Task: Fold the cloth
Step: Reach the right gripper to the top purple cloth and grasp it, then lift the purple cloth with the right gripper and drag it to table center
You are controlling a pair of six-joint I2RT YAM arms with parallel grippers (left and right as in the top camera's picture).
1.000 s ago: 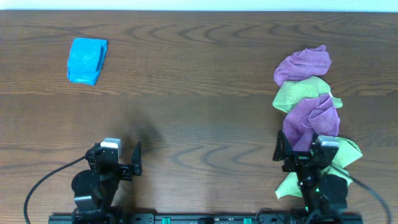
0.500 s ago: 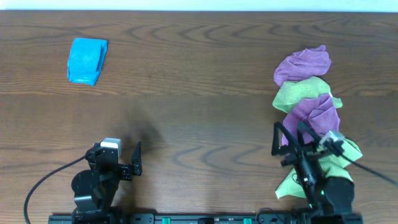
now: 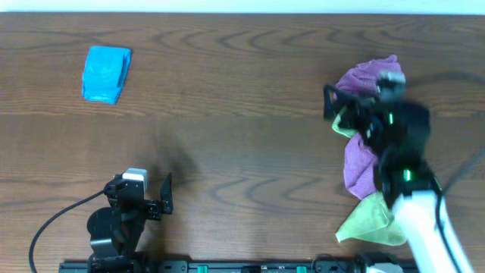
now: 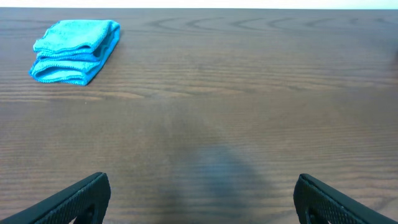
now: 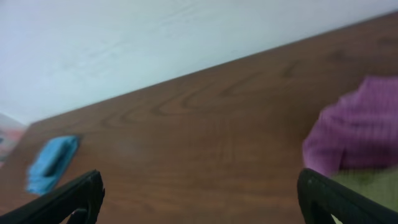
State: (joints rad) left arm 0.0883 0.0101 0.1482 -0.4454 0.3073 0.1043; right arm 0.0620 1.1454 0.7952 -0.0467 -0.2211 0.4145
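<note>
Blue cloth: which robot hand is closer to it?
Left. The left gripper sits open at the table's front edge, the blue cloth ahead and a bit left. The right gripper is far across the table, by the purple cloth.

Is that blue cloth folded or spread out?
Folded: the blue cloth is a compact bundle with stacked hemmed edges showing.

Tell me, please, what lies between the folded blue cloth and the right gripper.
Only bare table separates the folded blue cloth and the right gripper, seen overhead.
</note>
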